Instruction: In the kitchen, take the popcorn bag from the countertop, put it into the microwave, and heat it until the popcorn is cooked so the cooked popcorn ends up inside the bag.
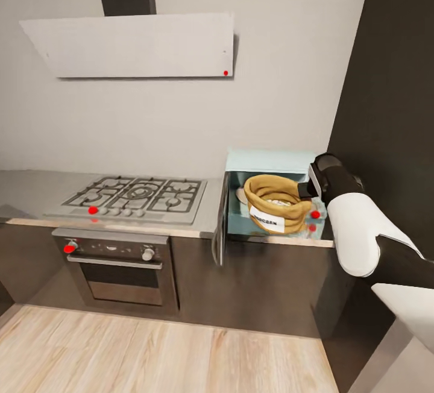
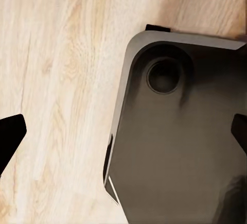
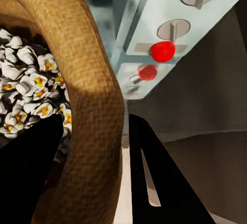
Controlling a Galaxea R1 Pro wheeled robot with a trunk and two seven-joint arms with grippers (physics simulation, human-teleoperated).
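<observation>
Your white right arm fills the head view's lower right; its black right gripper [image 1: 306,189] sits at the rim of the squat tan cloth popcorn bag [image 1: 272,205], which stands inside the pale mint-blue microwave [image 1: 265,161], door swung open, on the grey glossy countertop [image 1: 24,191]. Left wrist: left gripper's [image 2: 123,136] dark tips wide apart over wood floor & robot base. Right wrist: fingers [image 3: 154,177] clamp the bag's rolled rim [image 3: 90,110]; white popped kernels [image 3: 28,90] inside, microwave knobs [image 3: 172,30] just beyond.

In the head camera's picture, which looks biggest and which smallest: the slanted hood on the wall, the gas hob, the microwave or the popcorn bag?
As they appear in the head view:
1. the hood
2. the gas hob
3. the microwave, door open
4. the popcorn bag, held by the right gripper
The hood hangs higher, perhaps nearer the camera, so true sizes may differ.
</observation>
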